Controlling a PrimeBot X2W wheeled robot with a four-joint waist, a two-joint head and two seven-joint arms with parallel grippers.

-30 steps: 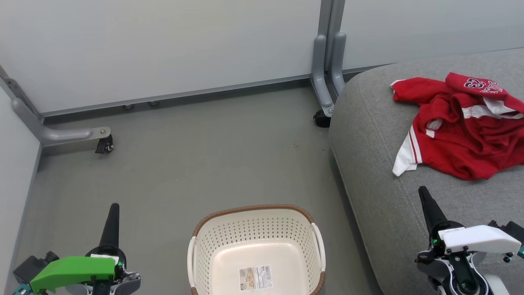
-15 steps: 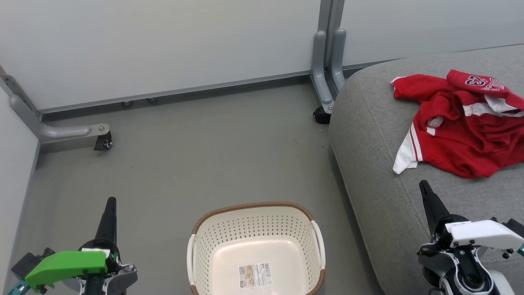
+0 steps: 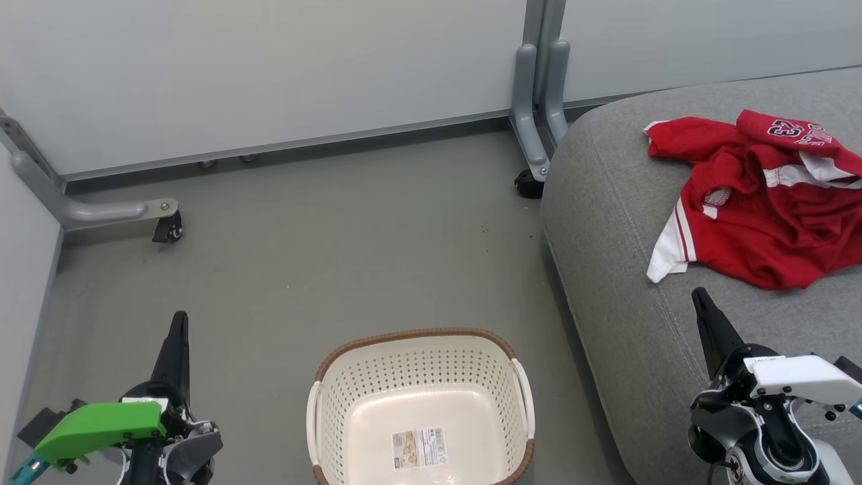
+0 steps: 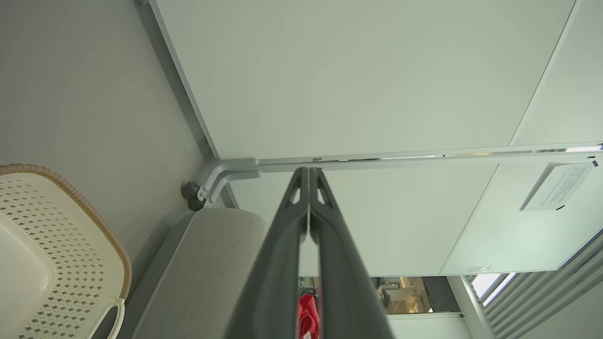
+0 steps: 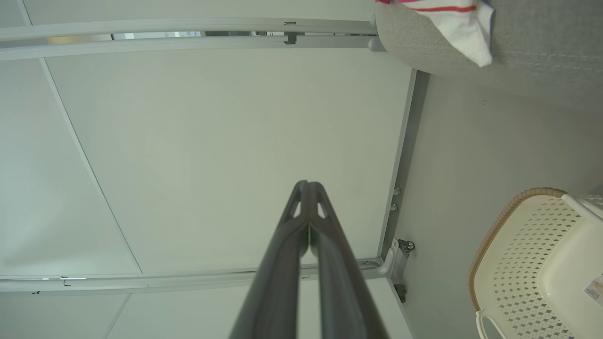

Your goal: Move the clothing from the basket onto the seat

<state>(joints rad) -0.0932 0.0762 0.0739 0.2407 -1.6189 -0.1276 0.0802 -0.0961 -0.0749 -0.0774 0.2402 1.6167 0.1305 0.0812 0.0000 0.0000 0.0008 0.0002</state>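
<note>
The red clothing (image 3: 761, 202) with white trim lies crumpled on the grey seat (image 3: 626, 283) at the right; a white sleeve edge (image 5: 464, 33) hangs at the seat's corner (image 5: 541, 42). The cream basket (image 3: 350, 377) stands on the floor at bottom centre with only a paper label on its base. My left gripper (image 3: 179, 316) is shut, low at the left of the basket. My right gripper (image 3: 698, 292) is shut, over the seat's front edge, just short of the clothing. Both wrist views show the fingers pressed together, the left gripper (image 4: 308, 170) and the right gripper (image 5: 307, 183) pointing at pale wall panels.
Pale partition panels (image 3: 269, 67) close off the back and left. Their grey legs with castors stand at the left (image 3: 165, 225) and beside the seat's corner (image 3: 528, 185). Grey floor (image 3: 337, 249) lies between basket and wall. The basket rim (image 4: 89, 212) and seat corner (image 4: 212, 263) show beside my left fingers.
The head camera has tilted, so the whole picture has slid a little. Both grippers stay shut and sit slightly higher in view. Clothing and basket have not moved.
</note>
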